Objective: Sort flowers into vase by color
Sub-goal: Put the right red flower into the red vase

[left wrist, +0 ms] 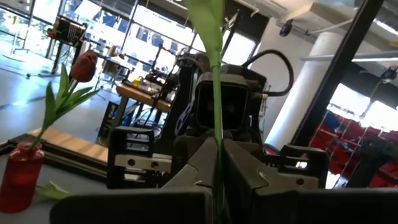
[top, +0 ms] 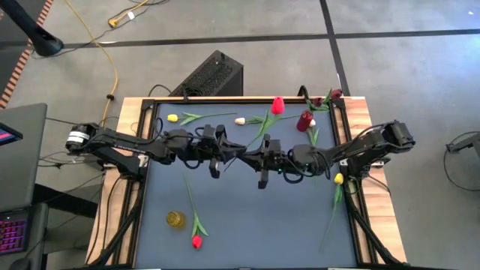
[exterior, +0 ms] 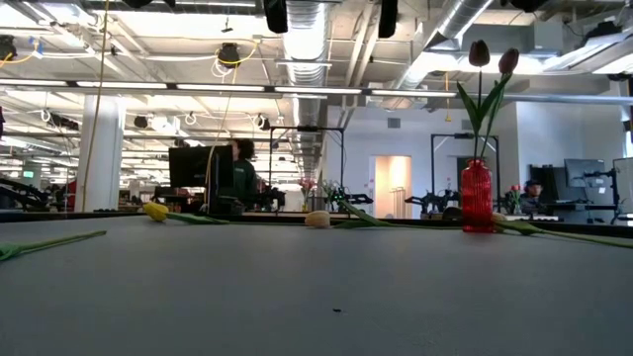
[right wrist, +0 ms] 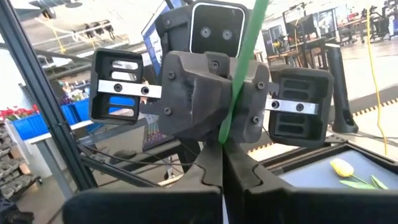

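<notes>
Your red vase stands upright near the table's far right corner, and it holds two dark red tulips whose stems rise out of its neck; in the low view you see the same red vase with both buds well above it. Your yellow vase sits near the near left corner, and you cannot tell from above whether anything is in it; a red tulip lies flat on the table just beside it, stem running past the vase toward the middle. Over the middle of the table your two grippers meet nose to nose. Your left gripper is clamped tight on a green stem, and your right gripper is closed on the same stem from the other side, so both hold one flower between them, lifted off the table; its red bud shows toward the far edge. Along the far edge you have a yellow tulip lying toward the left and a white tulip lying near the middle. Another yellow tulip lies by the right edge, stem trailing toward the near right corner. A person stands in the room beyond the table.
</notes>
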### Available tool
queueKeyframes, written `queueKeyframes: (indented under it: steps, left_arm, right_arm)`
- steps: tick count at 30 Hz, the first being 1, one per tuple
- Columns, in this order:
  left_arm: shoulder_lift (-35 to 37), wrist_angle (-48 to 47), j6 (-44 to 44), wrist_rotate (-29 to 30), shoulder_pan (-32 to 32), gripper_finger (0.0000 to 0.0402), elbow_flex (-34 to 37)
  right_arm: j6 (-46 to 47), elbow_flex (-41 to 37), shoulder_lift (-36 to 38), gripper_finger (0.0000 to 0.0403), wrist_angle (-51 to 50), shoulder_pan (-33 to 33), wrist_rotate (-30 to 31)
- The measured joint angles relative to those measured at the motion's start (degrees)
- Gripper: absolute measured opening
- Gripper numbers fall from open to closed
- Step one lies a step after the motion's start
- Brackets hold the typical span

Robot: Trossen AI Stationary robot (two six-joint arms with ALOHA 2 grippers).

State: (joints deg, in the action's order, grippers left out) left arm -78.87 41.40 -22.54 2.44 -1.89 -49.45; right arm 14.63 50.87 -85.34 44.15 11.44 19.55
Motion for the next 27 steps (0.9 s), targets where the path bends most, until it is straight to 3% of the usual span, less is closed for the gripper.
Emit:
queueKeyframes:
  steps: [7, 13, 18, 21, 27]
  left_arm:
    - [0.15, -4.5, -1.27, -1.9, 0.54, 0.0061, 0.0]
    - [0.15, -9.46, -8.26, -12.32, 3.72, 0.0119, 0.0]
    - [0.16, -10.44, -8.81, -19.32, 5.25, 0.014, -0.02]
    - [0.15, -10.7, -7.97, -19.51, 5.27, 0.0141, -0.02]
    - [0.09, -11.42, -2.57, -12.84, 3.31, 0.0141, -0.04]
  right_arm:
    - [4.12, -0.05, 1.17, 0.0017, -9.75, 0.04, -2.65]
    - [7.8, -0.07, 3.93, 0.0016, -20.3, 0.18, -4.76]
    - [11.2, -0.07, 6.47, 0.0017, -28.0, 0.52, -4.93]
    - [14.08, -0.07, 7.15, 0.0017, -30.22, 0.53, -5.0]
    - [15.39, -0.07, 7.34, 0.0017, -30.5, 0.39, -6.21]
